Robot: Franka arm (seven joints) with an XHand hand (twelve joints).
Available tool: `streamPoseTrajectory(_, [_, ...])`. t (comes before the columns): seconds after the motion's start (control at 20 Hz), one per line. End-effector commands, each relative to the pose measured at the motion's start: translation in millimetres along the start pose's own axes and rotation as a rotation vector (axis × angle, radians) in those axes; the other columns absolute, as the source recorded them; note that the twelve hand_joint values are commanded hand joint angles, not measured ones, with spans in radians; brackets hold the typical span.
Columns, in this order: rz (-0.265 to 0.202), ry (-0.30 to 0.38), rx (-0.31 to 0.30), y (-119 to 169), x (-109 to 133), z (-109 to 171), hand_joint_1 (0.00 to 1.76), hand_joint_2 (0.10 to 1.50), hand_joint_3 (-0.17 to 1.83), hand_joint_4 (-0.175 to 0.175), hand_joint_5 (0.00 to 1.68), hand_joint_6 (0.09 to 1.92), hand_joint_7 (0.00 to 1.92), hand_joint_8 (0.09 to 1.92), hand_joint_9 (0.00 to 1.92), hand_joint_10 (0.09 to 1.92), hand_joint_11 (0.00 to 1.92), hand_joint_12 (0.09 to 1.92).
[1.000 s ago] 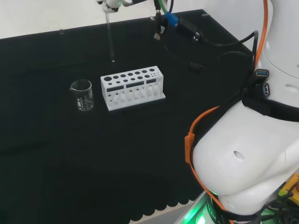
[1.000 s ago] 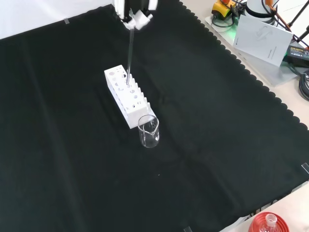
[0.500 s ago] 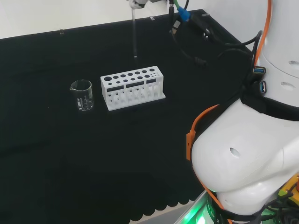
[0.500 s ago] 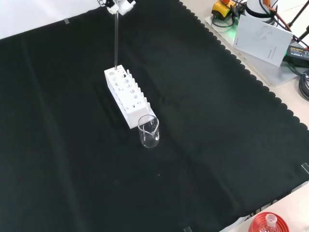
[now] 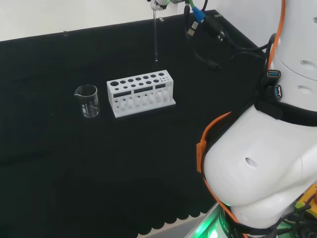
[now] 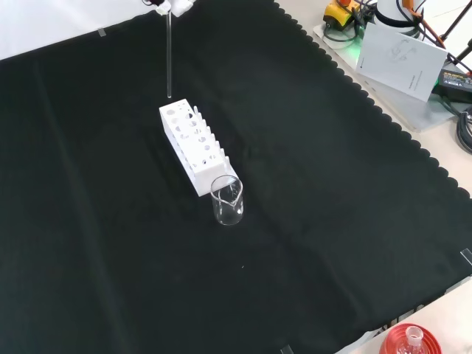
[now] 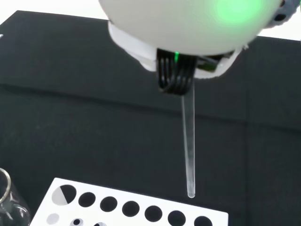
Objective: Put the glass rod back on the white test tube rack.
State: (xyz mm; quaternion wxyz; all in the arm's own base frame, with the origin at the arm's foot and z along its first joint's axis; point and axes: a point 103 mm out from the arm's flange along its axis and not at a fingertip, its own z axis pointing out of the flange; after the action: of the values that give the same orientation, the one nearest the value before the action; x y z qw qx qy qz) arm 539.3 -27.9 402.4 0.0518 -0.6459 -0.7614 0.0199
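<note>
Head view: the rod [image 5: 155, 37] hangs upright at the top centre of the frame, its top under the hand [image 5: 161, 4] at the upper edge, its tip above the cloth [image 5: 59, 163] and clear of the rack [image 5: 140, 92], which sits left of centre. A beaker [image 5: 87, 100] stands just left of the rack. Holding the rod vertical suits a straight drop into a hole, judging by the task.

Front view: the rod [image 6: 169, 55] runs down from the hand [image 6: 171, 6] at the top edge, left of centre. Its tip ends just above the rack's [image 6: 193, 145] upper end, not yet in a hole. The beaker [image 6: 228, 200] touches or nearly touches the rack's lower end, so the end under the rod is the freer one to work at.

Wrist view: the rod [image 7: 189, 141] comes out from under the hand [image 7: 176, 77] in the upper middle; dark fingers are closed around its top. Its tip hovers over the rack's [image 7: 136, 207] far edge at the bottom of the frame, beside the row of holes rather than over one, so it likely needs a small shift before lowering. The beaker's [image 7: 9, 207] rim shows at the lower left corner.
</note>
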Motion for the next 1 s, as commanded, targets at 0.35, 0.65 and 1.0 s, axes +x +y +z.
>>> streamPoseTrajectory(0.35, [0.038, 0.045, 0.047, 4.9, -53.5, 33.1, 1.45, 0.47, 0.88, -0.175, 1.23, 0.69, 1.43, 0.58, 1.73, 0.09, 1.62, 0.48])
streamPoseTrajectory(0.65, [0.051, 0.054, 0.062, 3.9, -64.2, 43.4, 1.45, 0.47, 0.88, -0.175, 1.23, 0.69, 1.43, 0.58, 1.73, 0.09, 1.62, 0.48])
streamPoseTrajectory(1.0, [0.054, 0.047, 0.067, 4.8, -64.9, 43.8, 1.45, 0.47, 0.88, -0.175, 1.23, 0.69, 1.43, 0.58, 1.73, 0.09, 1.62, 0.48])
